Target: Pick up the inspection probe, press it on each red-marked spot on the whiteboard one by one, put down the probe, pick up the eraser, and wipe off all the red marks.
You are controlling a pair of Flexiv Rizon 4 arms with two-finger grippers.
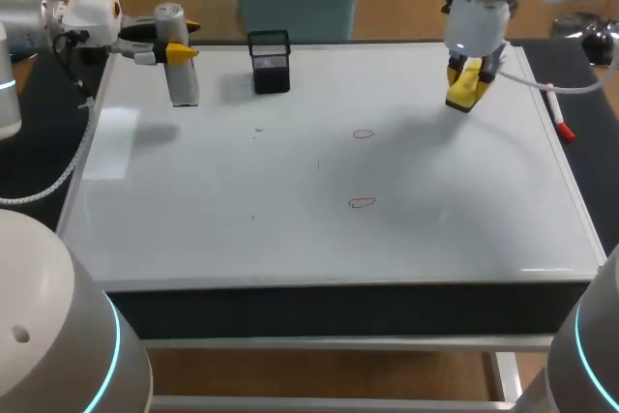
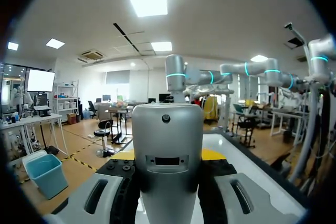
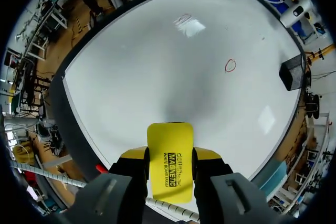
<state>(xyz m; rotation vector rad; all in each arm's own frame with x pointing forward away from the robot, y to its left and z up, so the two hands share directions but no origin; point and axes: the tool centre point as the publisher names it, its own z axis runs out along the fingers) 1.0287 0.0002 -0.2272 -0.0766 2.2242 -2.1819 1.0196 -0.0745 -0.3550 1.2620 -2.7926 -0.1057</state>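
Head view shows you the whiteboard (image 1: 193, 220) with the near red mark (image 1: 361, 202) closest to you and the far red mark (image 1: 363, 133) just beyond it, both unwiped. Farther back, your right gripper (image 1: 466, 86) pinches the yellow eraser (image 3: 169, 169) above the board, well apart from either mark. At the far left corner, your left gripper (image 1: 177, 50) is clamped on the grey probe (image 1: 182, 74), which seems to be held clear of the board and is not yet put down. All the wiping is left to do. You cannot tell from these views whether the pressing is finished.
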